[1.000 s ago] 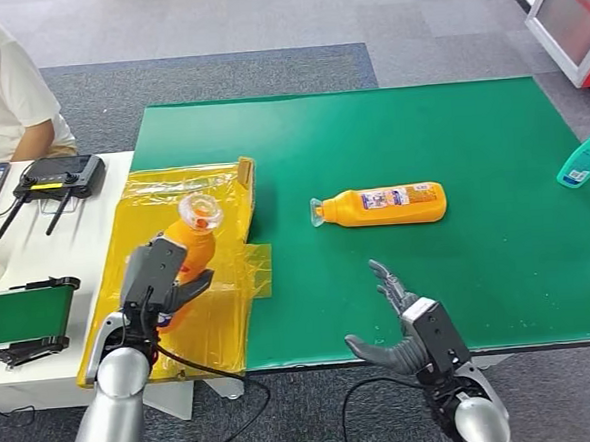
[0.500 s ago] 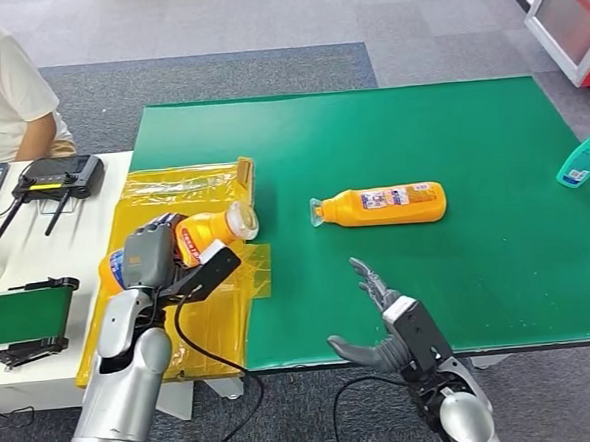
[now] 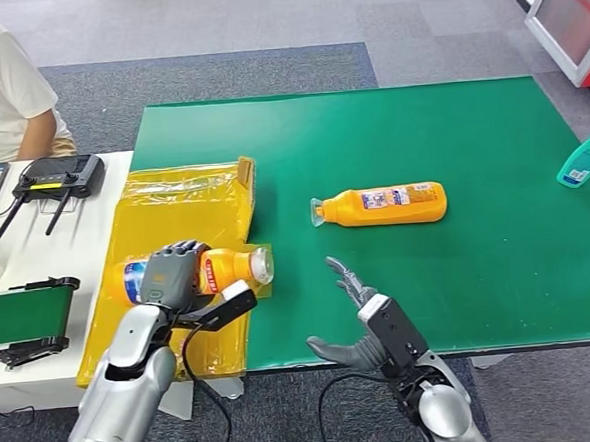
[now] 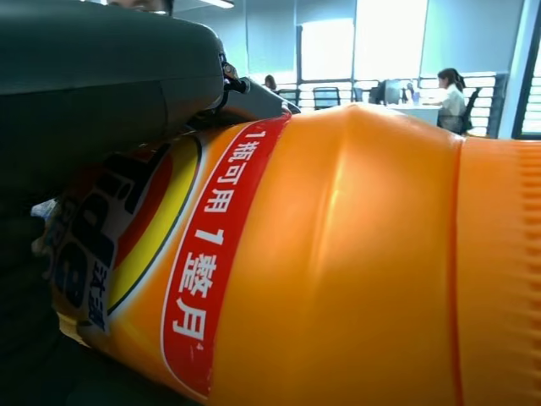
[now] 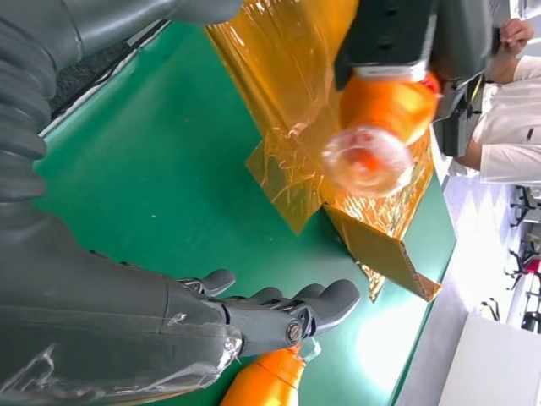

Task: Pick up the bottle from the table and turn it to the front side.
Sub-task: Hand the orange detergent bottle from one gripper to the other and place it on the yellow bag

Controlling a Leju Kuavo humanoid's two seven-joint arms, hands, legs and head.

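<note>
My left hand (image 3: 176,280) grips an orange bottle (image 3: 223,268) around its middle, holding it level above the yellow film with its clear cap (image 3: 262,265) pointing right. Up close, the left wrist view has the bottle's red and blue label (image 4: 191,279) under my hand. The right wrist view looks at the cap (image 5: 367,161) end-on. A second orange bottle (image 3: 385,204) lies flat on the green mat (image 3: 460,131), cap to the left. My right hand (image 3: 358,322) hovers open over the mat's front edge, fingers (image 5: 300,306) spread, between the two bottles.
A yellow-film-wrapped box (image 3: 185,203) sits at the mat's left edge. A person in white (image 3: 4,88) sits at the far left by a black controller (image 3: 59,177) and a laptop. A teal bottle (image 3: 583,158) lies at the mat's right edge.
My left hand has tipped its bottle from cap-up to lying level, cap pointing right, and lowered it. My right hand has drifted left and slightly forward, still open.
</note>
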